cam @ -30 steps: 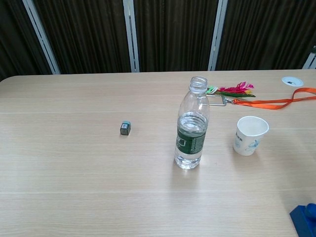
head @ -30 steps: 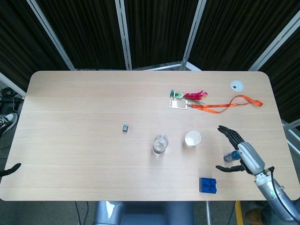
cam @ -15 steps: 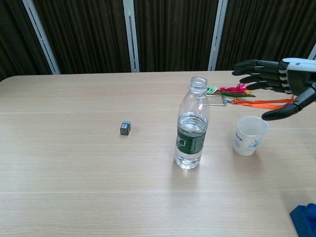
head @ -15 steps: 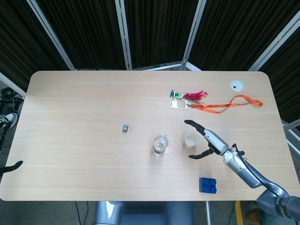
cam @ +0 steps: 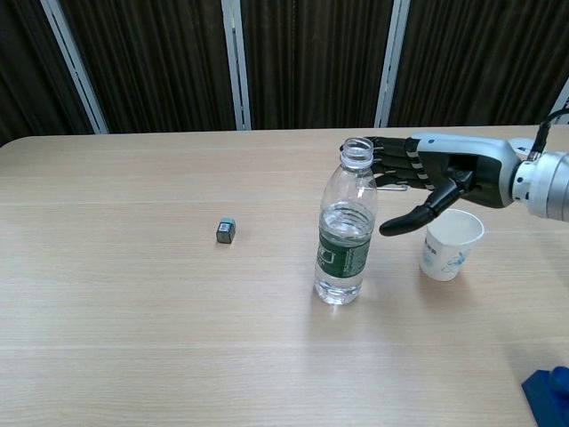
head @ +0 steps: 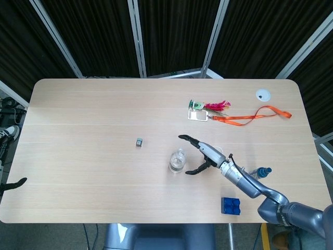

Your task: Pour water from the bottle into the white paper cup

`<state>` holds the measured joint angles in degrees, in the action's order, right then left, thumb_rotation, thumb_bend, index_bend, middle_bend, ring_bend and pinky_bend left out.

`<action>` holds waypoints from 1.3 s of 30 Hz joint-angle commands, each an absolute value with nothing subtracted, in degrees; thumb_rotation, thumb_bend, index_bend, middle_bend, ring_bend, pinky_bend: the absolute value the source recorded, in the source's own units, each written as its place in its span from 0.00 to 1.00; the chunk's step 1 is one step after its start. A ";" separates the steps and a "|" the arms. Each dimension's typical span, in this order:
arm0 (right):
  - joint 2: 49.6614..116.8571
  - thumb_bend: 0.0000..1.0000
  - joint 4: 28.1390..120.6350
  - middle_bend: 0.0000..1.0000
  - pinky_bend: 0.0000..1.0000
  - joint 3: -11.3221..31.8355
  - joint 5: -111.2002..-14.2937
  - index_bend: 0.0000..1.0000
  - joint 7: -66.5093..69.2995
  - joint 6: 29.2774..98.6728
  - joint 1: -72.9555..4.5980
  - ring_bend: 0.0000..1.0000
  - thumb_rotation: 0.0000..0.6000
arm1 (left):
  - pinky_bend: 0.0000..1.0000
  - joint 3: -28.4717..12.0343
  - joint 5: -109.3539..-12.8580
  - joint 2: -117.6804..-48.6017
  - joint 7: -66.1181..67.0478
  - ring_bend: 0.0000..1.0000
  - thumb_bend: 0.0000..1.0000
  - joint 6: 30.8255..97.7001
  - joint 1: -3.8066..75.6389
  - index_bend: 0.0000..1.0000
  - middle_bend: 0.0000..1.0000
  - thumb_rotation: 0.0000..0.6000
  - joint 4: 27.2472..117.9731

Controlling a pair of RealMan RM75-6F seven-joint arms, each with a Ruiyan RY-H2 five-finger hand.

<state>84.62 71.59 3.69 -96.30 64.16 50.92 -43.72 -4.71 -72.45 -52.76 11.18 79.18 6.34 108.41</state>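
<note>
The right hand (cam: 425,182) is spread wide, fingers stretched out and thumb dropped low, holding nothing; it hangs above the desk (cam: 133,338) just beside the upper part of the bottle (cam: 345,236), on the bottle's right in the chest view, with a visible gap between fingertips and plastic, so I judge the grasp has not yet been made. In the head view the same hand (head: 204,156) forms an open crescent facing the bottle (head: 177,160). Almost the whole task looks still to do: close on the bottle, lift it, tilt it over the cup, pour. The bottle stands upright with no cap on its neck and is roughly half full of clear water, with a dark green label around its lower body. The white paper cup (cam: 450,244) stands upright just below and slightly behind the hand, near the bottle but not touching it; its inside looks empty and dry, though the angle shows only part of the bottom. The left hand (head: 11,185) is only a dark tip at the left desk edge, well apart, and its pose cannot be made out.
</note>
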 commanded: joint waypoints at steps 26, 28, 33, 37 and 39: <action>97.27 0.00 62.94 0.00 0.00 2.51 -89.76 0.00 58.08 48.86 -45.01 0.00 1.00 | 0.00 -4.31 -72.04 -52.38 9.96 0.00 0.00 78.33 6.79 0.00 0.00 1.00 108.07; 97.86 0.00 62.20 0.00 0.03 2.36 -89.44 0.00 58.41 48.90 -44.84 0.00 1.00 | 0.00 -4.27 -71.78 -52.50 10.17 0.00 0.00 78.11 6.91 0.00 0.00 1.00 107.98; 99.95 0.00 60.18 0.08 0.19 3.07 -88.29 0.01 58.93 49.99 -44.40 0.03 1.00 | 0.00 -4.11 -71.60 -52.72 10.72 0.00 0.00 77.73 7.19 0.00 0.00 1.00 108.01; 100.99 0.00 58.84 0.16 0.25 3.20 -88.46 0.04 59.57 50.24 -44.82 0.11 1.00 | 0.00 -4.14 -71.19 -52.85 10.83 0.00 0.00 77.56 7.33 0.00 0.00 1.00 108.02; 101.31 0.00 58.55 0.21 0.27 3.31 -88.28 0.07 60.20 50.12 -44.95 0.15 1.00 | 0.00 -4.04 -71.12 -52.86 10.97 0.00 0.00 77.38 7.40 0.00 0.00 1.00 108.03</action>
<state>101.12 58.73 3.23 -88.37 59.95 50.18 -44.84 -4.06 -71.13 -52.85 10.96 77.38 7.39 108.03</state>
